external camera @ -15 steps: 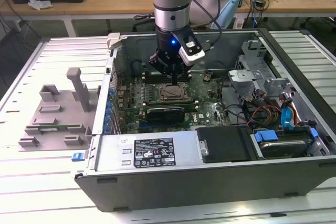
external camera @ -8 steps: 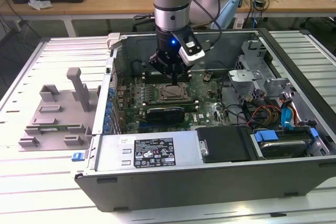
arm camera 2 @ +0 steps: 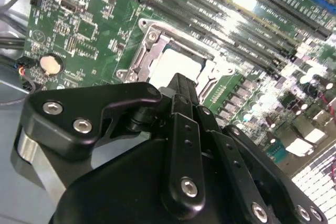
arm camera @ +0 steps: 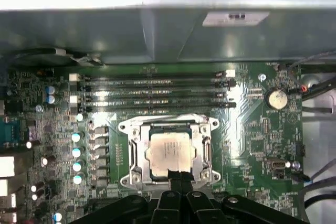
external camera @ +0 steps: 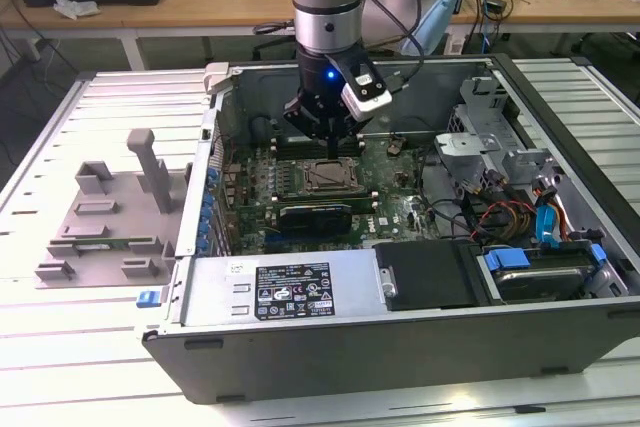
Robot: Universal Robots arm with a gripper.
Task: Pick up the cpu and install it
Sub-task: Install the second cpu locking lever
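Presently, item by item. Gripper (external camera: 327, 139): black, on the grey arm, hanging inside the open computer case (external camera: 400, 342) directly above the CPU socket on the green motherboard (external camera: 395, 182); in the first wrist view its fingertips (arm camera: 180, 178) are drawn close together at the edge of the socket, with nothing between them. CPU (arm camera: 169, 150): silvery square chip, lying flat inside the metal socket frame (arm camera: 131, 153), framed on all sides; also seen in the second wrist view (arm camera 2: 176, 66), partly covered by the gripper finger (arm camera 2: 181, 95). Memory slots (arm camera: 152, 93): four long black rows just beside the socket, between it and the case wall. Coin cell battery (arm camera: 276, 98): round, silver, on the board near the socket's corner. Graphics card (external camera: 315, 215): long, black, just beside the socket toward the case front in the exterior view. Grey plastic tray (external camera: 105, 222): on the slatted table (external camera: 80, 347), outside the case at the exterior view's left.
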